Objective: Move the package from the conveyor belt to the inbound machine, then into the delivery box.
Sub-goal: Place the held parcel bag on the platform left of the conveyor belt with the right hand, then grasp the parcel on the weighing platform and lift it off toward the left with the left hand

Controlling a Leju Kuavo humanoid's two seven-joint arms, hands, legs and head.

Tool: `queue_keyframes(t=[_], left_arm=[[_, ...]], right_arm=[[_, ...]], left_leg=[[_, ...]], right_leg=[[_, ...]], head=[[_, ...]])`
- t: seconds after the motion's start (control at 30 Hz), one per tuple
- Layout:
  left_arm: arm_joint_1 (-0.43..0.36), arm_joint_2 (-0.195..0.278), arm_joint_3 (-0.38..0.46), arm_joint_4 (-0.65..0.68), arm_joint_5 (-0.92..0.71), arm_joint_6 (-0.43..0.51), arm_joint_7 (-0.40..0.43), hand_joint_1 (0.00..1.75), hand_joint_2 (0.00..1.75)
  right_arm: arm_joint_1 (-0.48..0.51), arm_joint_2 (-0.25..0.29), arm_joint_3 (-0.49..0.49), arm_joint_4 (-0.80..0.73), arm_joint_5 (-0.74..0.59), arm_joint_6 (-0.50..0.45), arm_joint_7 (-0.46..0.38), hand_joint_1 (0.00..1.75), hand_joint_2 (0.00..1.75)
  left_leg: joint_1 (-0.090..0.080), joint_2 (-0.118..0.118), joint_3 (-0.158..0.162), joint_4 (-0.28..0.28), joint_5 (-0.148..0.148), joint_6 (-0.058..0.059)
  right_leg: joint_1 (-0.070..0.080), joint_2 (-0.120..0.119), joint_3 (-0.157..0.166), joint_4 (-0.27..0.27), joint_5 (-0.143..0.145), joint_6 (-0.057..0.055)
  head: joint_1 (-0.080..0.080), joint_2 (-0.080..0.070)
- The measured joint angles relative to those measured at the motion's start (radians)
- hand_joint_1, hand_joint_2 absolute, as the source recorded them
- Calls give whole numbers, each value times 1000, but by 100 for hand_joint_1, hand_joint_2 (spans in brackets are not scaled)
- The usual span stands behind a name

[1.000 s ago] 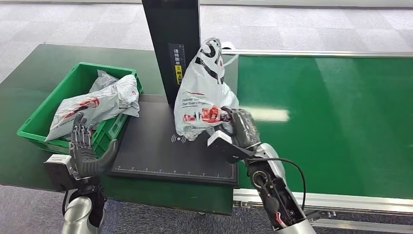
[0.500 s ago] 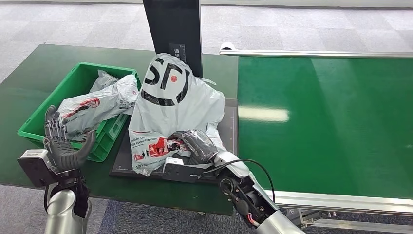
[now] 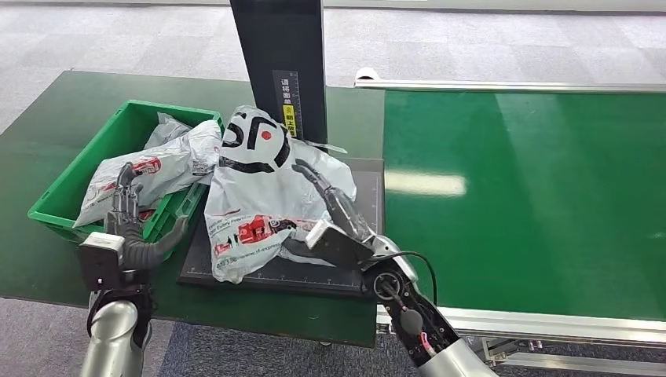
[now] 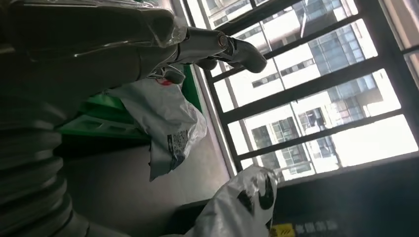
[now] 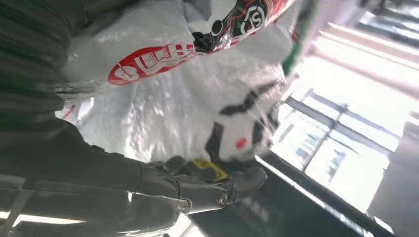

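We see the package [image 3: 267,196] lying slumped on the dark scanner plate [image 3: 267,276] of the inbound machine [image 3: 283,55], leaning toward the green box [image 3: 55,206], with its long axis running from the plate's near edge up toward the machine's black column. The right robot hand [image 3: 334,206] lies on the package's right flank, fingers spread long and flat over the plastic; from the head view they do not seem to close on it, and in the right wrist view the thumb sits under the bag, so we cannot tell for sure whether any fold is pinched. The left robot hand [image 3: 129,224] hovers at the box's near wall, fingers up and apart, holding nothing, with the package just beside it to the right. The box lies left of the package, but we judge that the coming move is to let go and draw away rightward, and the right robot hand is already on the side that suits it. The package is a soft grey-white poly mailer, glossy and crumpled, with black and red print; it should sag and slip. More bags [image 3: 149,169] of the same kind fill the rigid, ribbed plastic box. The surface [image 3: 47,110] is smooth dark green, the belt [image 3: 534,188] brighter green and shiny.
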Motion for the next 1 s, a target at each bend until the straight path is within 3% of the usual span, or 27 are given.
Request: queue_keyframes(t=[0.13,0.3,0.77,1.0], left_arm=[[0,14,-68,-2,-69,-3,16,0,175],[-1,22,-109,-7,-76,-3,20,0,175],[-2,34,-138,-10,-95,-10,22,0,175],[-15,44,-246,-10,-214,-32,61,0,175]], right_arm=[[36,-21,-65,-106,-124,-6,-35,0,175],[61,-39,-102,-178,-141,-6,-40,0,175],[82,-48,-127,-229,-183,-15,-51,0,175],[155,-63,-246,-267,-305,-43,-68,0,175]], left_leg=[[0,0,0,0,0,0],[0,1,0,0,0,0],[0,0,0,0,0,0],[0,0,0,0,0,0]], right_leg=[[0,0,0,0,0,0],[0,0,0,0,0,0],[0,0,0,0,0,0],[0,-1,0,0,0,0]], head=[[0,0],[0,0],[0,0],[0,0]])
